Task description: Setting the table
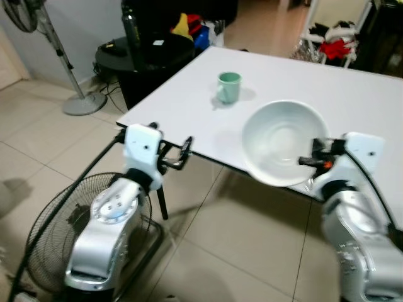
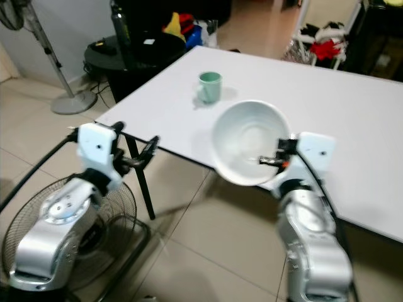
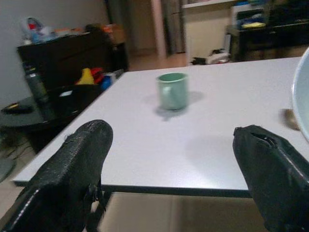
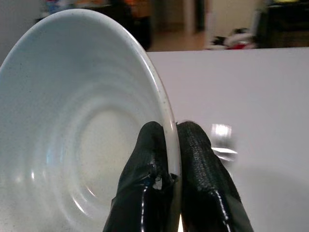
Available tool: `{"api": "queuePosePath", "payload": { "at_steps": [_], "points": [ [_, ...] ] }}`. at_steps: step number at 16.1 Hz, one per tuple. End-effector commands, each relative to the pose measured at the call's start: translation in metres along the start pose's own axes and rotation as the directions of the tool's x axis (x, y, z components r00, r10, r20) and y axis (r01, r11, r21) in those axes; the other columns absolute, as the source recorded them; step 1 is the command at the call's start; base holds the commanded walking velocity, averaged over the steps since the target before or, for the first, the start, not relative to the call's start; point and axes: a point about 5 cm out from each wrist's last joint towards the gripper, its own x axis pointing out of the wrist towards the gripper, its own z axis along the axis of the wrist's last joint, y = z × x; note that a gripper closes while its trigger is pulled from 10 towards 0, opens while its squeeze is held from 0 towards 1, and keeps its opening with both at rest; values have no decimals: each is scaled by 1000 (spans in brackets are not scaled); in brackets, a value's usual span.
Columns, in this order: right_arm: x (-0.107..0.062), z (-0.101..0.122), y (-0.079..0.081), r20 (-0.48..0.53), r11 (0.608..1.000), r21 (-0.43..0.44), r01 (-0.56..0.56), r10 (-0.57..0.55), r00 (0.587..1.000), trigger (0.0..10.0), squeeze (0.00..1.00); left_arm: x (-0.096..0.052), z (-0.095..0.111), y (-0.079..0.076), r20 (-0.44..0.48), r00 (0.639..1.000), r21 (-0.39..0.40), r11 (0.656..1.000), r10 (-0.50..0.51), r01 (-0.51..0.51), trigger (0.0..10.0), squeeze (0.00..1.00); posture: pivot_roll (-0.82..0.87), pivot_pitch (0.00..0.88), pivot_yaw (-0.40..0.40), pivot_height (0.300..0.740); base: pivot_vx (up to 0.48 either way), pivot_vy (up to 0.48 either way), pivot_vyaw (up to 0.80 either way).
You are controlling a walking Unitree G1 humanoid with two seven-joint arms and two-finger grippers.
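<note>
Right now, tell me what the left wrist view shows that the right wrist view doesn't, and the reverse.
Left wrist view: the green mug standing on the table, a dark bottle on a black side table beyond the edge, and the left gripper open short of the table edge.
Right wrist view: the right gripper pinching the bowl rim, one finger inside, one outside.
Both: the white table, and the bowl, just a sliver of it in the left view.

Even indoor light, soft shadows, slight blur, glare spot
</note>
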Motion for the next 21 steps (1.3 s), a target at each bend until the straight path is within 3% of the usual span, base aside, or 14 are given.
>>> {"api": "queuePosePath", "payload": {
  "at_steps": [1,14,21],
  "points": [
    [-2,9,0,43,1000,8,-9,8,999,10000,0,1,1,-1,1,1000,3,1000,-6,6,10000,0,26,0,45,740,319,0,0],
    [3,12,-7,27,999,34,16,-17,1000,10000,0,1,0,-1,2,1000,1,1000,-15,15,10000,0,23,0,48,740,315,0,-55],
    [2,10,-5,15,999,41,5,-6,1000,10000,0,1,-1,-1,-1,1000,1,1000,-11,11,10000,0,26,0,46,740,314,0,-800]
  ]
}}
